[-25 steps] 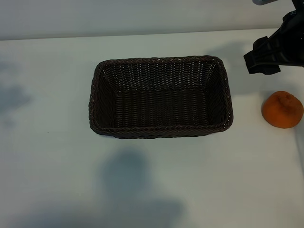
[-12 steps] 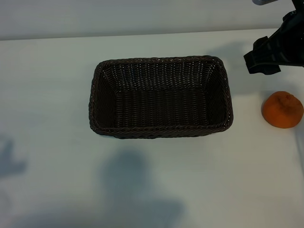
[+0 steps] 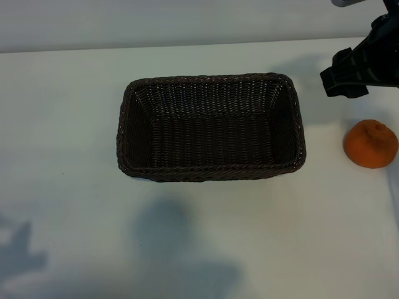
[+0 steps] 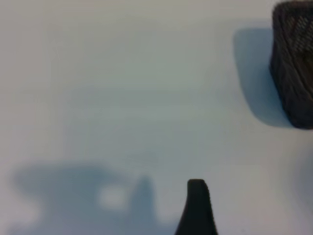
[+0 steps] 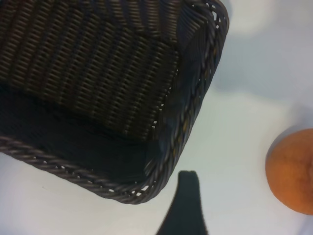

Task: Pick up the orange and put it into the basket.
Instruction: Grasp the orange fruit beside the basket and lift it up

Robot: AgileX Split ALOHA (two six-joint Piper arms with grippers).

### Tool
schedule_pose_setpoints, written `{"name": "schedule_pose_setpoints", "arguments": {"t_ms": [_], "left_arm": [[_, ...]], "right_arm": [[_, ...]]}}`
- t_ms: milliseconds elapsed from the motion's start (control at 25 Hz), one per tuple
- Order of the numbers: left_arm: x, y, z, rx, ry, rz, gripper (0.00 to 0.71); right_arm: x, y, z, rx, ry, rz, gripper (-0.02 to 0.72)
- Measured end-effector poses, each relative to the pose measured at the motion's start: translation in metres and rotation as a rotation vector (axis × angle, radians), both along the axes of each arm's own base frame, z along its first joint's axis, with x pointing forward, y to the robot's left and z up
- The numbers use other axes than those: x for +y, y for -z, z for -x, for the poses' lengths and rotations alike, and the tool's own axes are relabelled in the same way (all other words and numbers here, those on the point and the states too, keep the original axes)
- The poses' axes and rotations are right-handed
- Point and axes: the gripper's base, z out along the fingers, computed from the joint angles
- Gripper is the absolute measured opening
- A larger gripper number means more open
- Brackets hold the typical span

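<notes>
The orange (image 3: 371, 144) lies on the white table to the right of the basket (image 3: 212, 172), apart from it. The dark brown wicker basket stands in the middle and holds nothing. My right gripper (image 3: 344, 76) hangs over the table behind the orange, past the basket's far right corner. In the right wrist view one dark fingertip (image 5: 188, 196) shows between the basket's corner (image 5: 195, 110) and the orange (image 5: 293, 171), touching neither. Only one fingertip (image 4: 197, 203) of my left gripper shows, above bare table, with the basket's corner (image 4: 293, 63) off to one side. Both grippers hold nothing.
The table's far edge (image 3: 187, 45) runs along the back. The left arm's shadow (image 3: 19, 255) falls at the front left corner, and a broad shadow (image 3: 181, 249) lies in front of the basket.
The left arm's shadow has slid from the table's left side down to its front left corner. The right gripper, orange and basket have not moved.
</notes>
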Motion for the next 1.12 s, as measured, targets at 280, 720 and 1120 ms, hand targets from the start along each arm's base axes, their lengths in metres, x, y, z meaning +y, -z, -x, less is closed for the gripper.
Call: {"name": "schedule_pose_setpoints", "arguments": {"t_ms": [280, 720, 1120], "left_arm": [[-0.001, 0.0003, 0.0024, -0.02, -0.002, 0.02, 0.553], [-0.0022, 0.0009, 0.0028, -0.012, 0.006, 0.035, 0.552], [-0.0028, 0.0001, 0.0086, -0.049, 0.006, 0.031, 0.552]], "right_arm": [[-0.0001, 0.0001, 0.0001, 0.001, 0.0, 0.001, 0.595], [-0.0001, 0.0001, 0.0001, 0.002, 0.0, 0.001, 0.595], [-0.0002, 0.0001, 0.0001, 0.002, 0.0, 0.002, 0.595]]}}
